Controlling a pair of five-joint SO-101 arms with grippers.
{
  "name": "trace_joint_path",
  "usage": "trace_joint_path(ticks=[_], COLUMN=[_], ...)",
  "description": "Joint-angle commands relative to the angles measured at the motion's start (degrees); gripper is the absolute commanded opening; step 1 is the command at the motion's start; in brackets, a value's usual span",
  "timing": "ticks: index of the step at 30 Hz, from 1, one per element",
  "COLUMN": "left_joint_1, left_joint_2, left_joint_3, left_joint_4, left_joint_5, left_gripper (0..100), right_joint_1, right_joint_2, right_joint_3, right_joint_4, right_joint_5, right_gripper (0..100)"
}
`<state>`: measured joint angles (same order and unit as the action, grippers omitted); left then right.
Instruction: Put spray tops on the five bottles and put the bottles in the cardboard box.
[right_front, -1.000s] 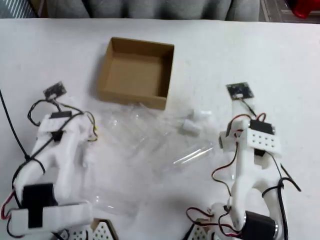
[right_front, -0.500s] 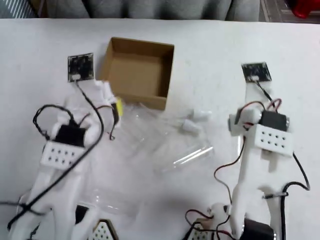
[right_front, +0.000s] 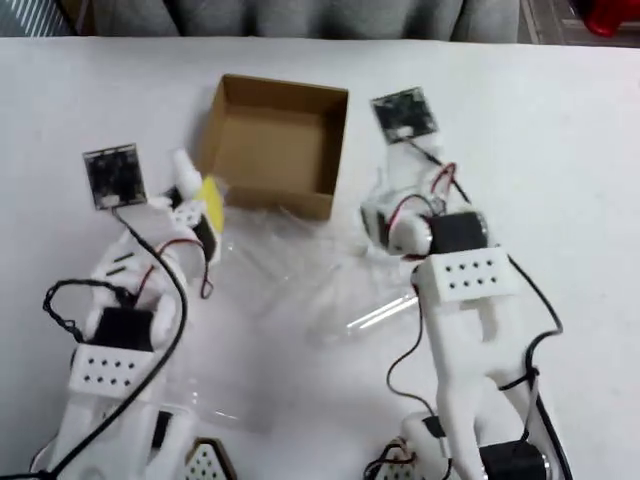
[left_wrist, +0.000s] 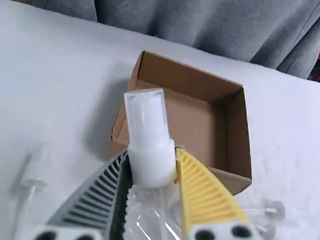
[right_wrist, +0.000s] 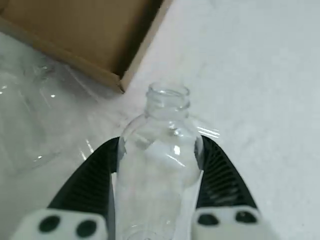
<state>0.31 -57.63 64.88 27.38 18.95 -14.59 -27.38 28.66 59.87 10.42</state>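
white table (right_wrist: 260, 60), faint bottle (right_wrist: 167, 102) in right hand (right_wrist: 160, 144)

The box (right_front: 275, 145) sits toward the back of the table (right_front: 560, 120), the left gripper (left_wrist: 150, 160) holding a spray top (left_wrist: 146, 150) just left of it, the right gripper (right_wrist: 159, 150) holding an open bottle (right_wrist: 161, 140) by its front right corner, and loose bottles (right_front: 290, 275) lying in front.

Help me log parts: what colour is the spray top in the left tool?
White; the spray top in the left tool shows best in the left wrist view.
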Motion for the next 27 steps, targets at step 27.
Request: trace_joint_path(ticks=[27], left_joint_1=[-4.0], left_joint_2=[-2.0], left_joint_3=[2.4], left_joint_4=[-18.7], left_joint_5=[18.5], left_gripper=[2], right_joint_1=[-23.2], right_joint_2=[-27.6], right_joint_3=[40.1], right_joint_4=[-42.5], right_joint_5=[-6.0], right_gripper=[1.6])
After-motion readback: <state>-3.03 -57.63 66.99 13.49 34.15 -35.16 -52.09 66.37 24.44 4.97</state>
